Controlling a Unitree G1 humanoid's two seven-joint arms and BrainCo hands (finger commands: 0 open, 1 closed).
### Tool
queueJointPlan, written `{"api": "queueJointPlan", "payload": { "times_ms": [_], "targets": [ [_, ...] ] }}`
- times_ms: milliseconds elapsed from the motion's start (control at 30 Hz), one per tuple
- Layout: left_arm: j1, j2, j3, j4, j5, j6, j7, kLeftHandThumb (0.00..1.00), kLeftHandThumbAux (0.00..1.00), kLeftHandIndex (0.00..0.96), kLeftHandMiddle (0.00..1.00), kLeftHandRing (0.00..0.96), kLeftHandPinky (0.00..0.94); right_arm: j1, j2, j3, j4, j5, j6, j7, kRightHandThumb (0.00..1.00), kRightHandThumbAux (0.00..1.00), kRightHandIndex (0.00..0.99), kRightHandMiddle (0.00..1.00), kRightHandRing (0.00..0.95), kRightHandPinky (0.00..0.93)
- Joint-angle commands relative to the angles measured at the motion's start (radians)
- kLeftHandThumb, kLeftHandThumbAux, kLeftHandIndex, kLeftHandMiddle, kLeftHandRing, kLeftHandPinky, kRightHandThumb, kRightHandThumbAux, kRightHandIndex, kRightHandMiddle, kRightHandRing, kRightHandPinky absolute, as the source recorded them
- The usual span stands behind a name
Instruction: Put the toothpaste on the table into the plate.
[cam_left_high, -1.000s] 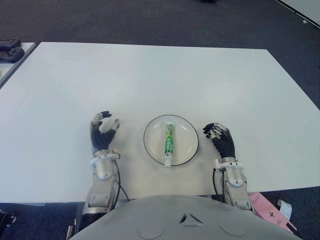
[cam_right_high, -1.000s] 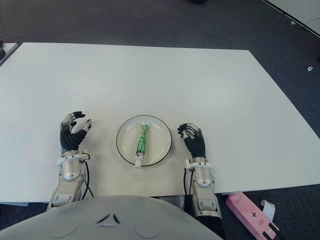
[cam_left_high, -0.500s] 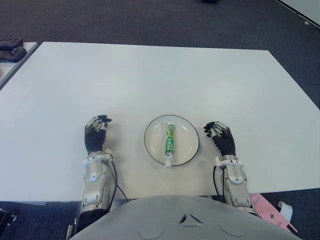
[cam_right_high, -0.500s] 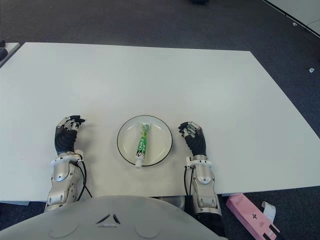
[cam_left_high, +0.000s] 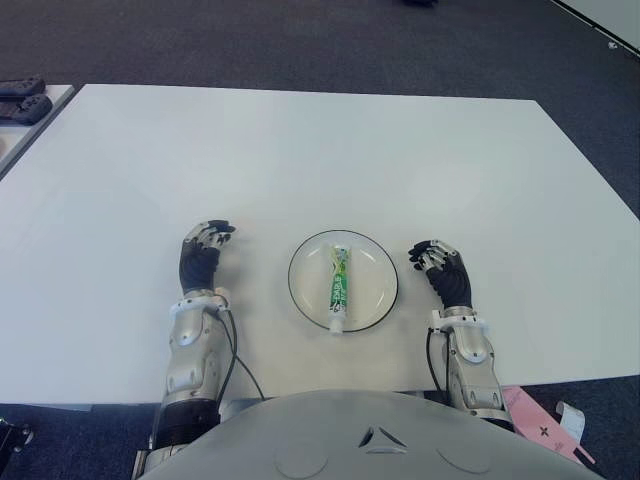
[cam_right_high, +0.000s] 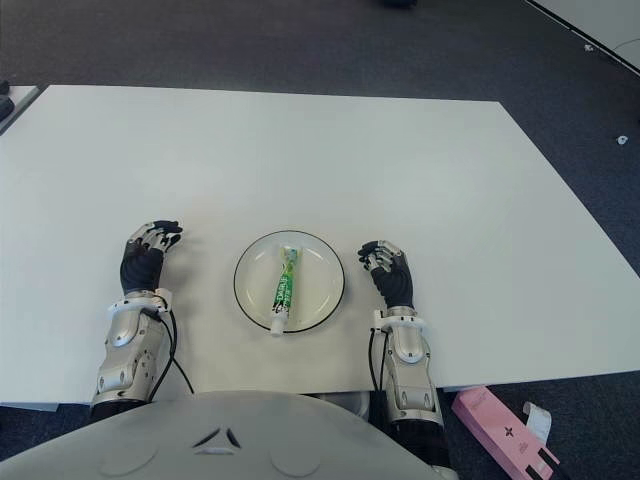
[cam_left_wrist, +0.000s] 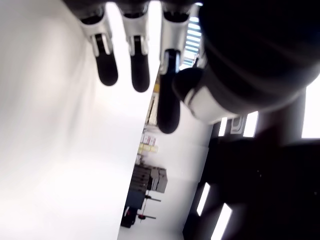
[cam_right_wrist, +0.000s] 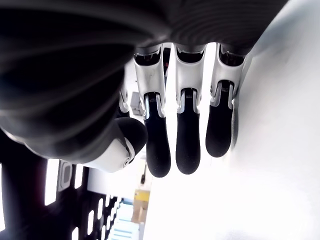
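A green and white toothpaste tube (cam_left_high: 340, 288) lies lengthwise in the round white plate (cam_left_high: 372, 280) with a dark rim, cap toward me. My left hand (cam_left_high: 203, 255) shows on the table to the left of the plate, apart from it, palm facing inward. Its fingers (cam_left_wrist: 140, 70) hang relaxed and hold nothing. My right hand (cam_left_high: 443, 275) shows just to the right of the plate, with its fingers (cam_right_wrist: 187, 145) loosely curled and empty.
The white table (cam_left_high: 320, 160) stretches wide beyond the plate. Dark objects (cam_left_high: 20, 100) sit on a second surface at the far left. A pink box (cam_right_high: 500, 428) lies on the floor at the lower right, past the table's near edge.
My left hand drew its spread thumb in, shifted left away from the plate, then came back slightly right and forward. The right hand and the toothpaste stayed put.
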Motion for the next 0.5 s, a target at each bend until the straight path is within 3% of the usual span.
{"api": "queueJointPlan", "payload": {
  "times_ms": [33,267,500],
  "targets": [
    [0.025,-0.003,-0.038,0.037,0.002,0.086,-0.041,0.711,0.721,0.432,0.474,0.478,0.482,-0.011,0.009,0.002,0.02,0.002,0.013,-0.005,0.703,0.73,0.424,0.494,0.478,0.472],
    [0.042,0.003,-0.073,0.025,0.004,0.103,-0.097,0.709,0.72,0.432,0.486,0.474,0.465,-0.016,0.019,0.002,0.022,0.006,0.016,-0.008,0.702,0.732,0.424,0.49,0.474,0.459],
    [0.045,0.002,-0.099,0.048,0.022,0.045,-0.139,0.706,0.721,0.433,0.498,0.485,0.483,-0.024,0.026,0.0,0.026,0.008,0.019,-0.009,0.702,0.732,0.423,0.487,0.472,0.464]
  ]
}}
